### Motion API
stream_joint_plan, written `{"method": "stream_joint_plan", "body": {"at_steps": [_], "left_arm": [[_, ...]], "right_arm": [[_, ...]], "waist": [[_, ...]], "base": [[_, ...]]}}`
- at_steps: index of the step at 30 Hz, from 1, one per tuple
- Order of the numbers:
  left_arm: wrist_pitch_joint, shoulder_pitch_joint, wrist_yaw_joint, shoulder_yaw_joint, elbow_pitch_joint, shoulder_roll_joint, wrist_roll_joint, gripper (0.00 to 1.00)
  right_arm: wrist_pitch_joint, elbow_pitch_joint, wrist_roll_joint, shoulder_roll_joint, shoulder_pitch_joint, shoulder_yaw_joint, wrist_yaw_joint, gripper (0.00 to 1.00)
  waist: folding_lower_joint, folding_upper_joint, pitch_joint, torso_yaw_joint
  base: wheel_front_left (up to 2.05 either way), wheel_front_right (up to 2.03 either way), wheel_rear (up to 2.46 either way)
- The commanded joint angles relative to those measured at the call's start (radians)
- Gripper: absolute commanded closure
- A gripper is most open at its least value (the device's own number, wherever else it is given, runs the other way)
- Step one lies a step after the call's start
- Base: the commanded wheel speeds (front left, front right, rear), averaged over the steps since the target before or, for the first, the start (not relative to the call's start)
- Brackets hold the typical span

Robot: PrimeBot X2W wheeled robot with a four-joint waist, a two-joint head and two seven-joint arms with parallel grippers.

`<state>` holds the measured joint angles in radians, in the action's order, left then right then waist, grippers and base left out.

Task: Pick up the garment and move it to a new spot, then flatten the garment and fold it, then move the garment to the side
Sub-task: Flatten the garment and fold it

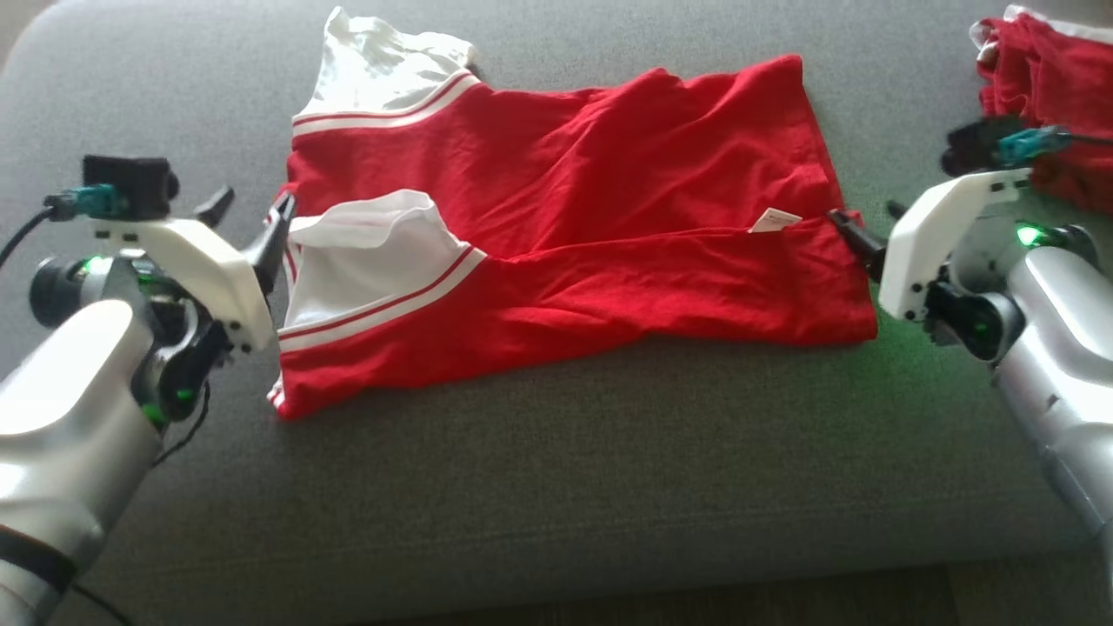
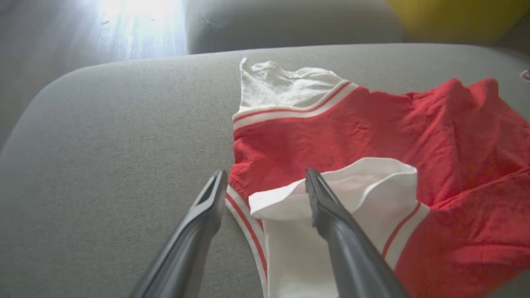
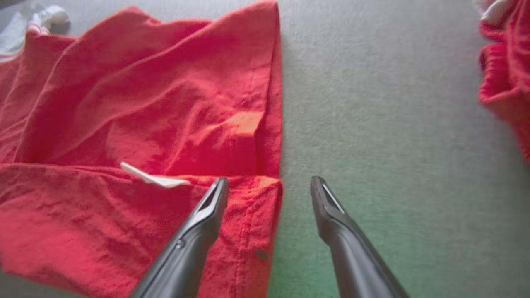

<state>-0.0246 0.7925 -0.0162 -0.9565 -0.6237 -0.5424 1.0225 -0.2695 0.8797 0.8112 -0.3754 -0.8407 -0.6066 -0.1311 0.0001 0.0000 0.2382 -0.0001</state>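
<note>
We see a grey cushion (image 1: 556,487) spanning the head view, its rounded corner at the far left. On its middle lies the red garment (image 1: 609,200), spread crosswise, creased, and doubled along its length. The near layer's edge runs along the middle. Its two white sleeves (image 1: 374,261), trimmed with red and white stripes, point to the robot's left, and the straight hem faces right. A second red garment (image 1: 1061,96) lies bunched at the far right corner, well apart from the first.

The left gripper (image 1: 257,198) stands at the sleeve end with its jaws spread and nothing between them. In its wrist view, one finger crosses the near white sleeve and the other the bare cushion. The right gripper (image 1: 861,211) stands at the hem end, likewise released. In its wrist view, one finger crosses the hem corner and the other the cushion. A small white label (image 1: 774,220) sticks out at the fold beside that corner.
</note>
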Motion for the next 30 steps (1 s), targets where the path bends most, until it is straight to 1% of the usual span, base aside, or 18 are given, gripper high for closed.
{"method": "stream_joint_plan", "body": {"at_steps": [1,5,9,12,14,16,17,19,21,24,27,30], "left_arm": [[-0.044,0.063,-0.019,0.063,0.004,-0.034,0.001,0.00],[-0.102,0.052,-0.040,0.079,0.011,-0.032,-0.004,0.00],[-0.189,0.015,-0.086,0.115,0.052,-0.036,-0.007,0.00],[-0.230,-0.030,-0.137,0.176,0.122,-0.043,-0.020,0.00],[-0.236,-0.070,-0.175,0.245,0.195,-0.044,-0.053,0.00],[-0.236,-0.130,-0.209,0.330,0.295,-0.041,-0.118,0.00],[-0.237,-0.169,-0.224,0.382,0.347,-0.031,-0.142,0.00],[-0.237,-0.255,-0.256,0.492,0.448,-0.003,-0.193,0.00],[-0.237,-0.348,-0.277,0.571,0.536,0.026,-0.263,0.00],[-0.237,-0.492,-0.277,0.653,0.632,0.089,-0.340,0.00],[-0.237,-0.631,-0.247,0.723,0.689,0.158,-0.395,0.00],[-0.237,-0.746,-0.207,0.787,0.703,0.240,-0.445,0.00]], "right_arm": [[0.046,-0.006,-0.017,-0.011,-0.030,0.010,0.000,0.00],[0.126,0.004,-0.039,-0.015,-0.030,0.029,0.000,0.00],[0.294,-0.012,-0.091,-0.019,-0.023,0.062,0.000,0.00],[0.435,-0.036,-0.140,-0.012,-0.005,0.103,0.000,0.00],[0.496,-0.066,-0.191,-0.008,0.017,0.126,0.000,0.00],[0.522,-0.117,-0.234,0.005,0.052,0.170,0.000,0.00],[0.527,-0.149,-0.256,0.012,0.076,0.199,0.000,0.00],[0.530,-0.236,-0.291,0.035,0.134,0.283,0.000,0.00],[0.531,-0.351,-0.349,0.066,0.213,0.384,0.000,0.00],[0.531,-0.520,-0.445,0.148,0.359,0.514,0.000,0.00],[0.531,-0.664,-0.536,0.240,0.500,0.582,0.000,0.00],[0.531,-0.763,-0.593,0.296,0.619,0.622,0.000,0.00]], "waist": [[-0.0001,0.0000,-0.018,0.008],[-0.0001,0.0000,-0.044,0.014],[-0.0001,0.0000,-0.086,0.021],[-0.0001,0.0000,-0.118,0.024],[-0.0001,0.0000,-0.136,0.028],[-0.0001,0.0000,-0.155,0.031],[-0.0001,0.0000,-0.164,0.033],[-0.0001,0.0000,-0.178,0.037],[-0.0001,0.0000,-0.192,0.040],[-0.0001,0.0000,-0.212,0.040],[-0.0001,0.0000,-0.225,0.034],[-0.0001,0.0000,-0.232,0.033]], "base": [[0.00,0.00,0.00],[0.00,0.00,0.00],[0.00,0.00,0.00],[0.00,0.00,0.00],[0.00,0.00,0.00],[0.00,0.00,0.00],[0.00,0.00,0.00],[0.00,0.00,0.00],[0.00,0.00,0.00],[0.00,0.00,0.00],[0.00,0.00,0.00],[0.00,0.00,0.00]]}}
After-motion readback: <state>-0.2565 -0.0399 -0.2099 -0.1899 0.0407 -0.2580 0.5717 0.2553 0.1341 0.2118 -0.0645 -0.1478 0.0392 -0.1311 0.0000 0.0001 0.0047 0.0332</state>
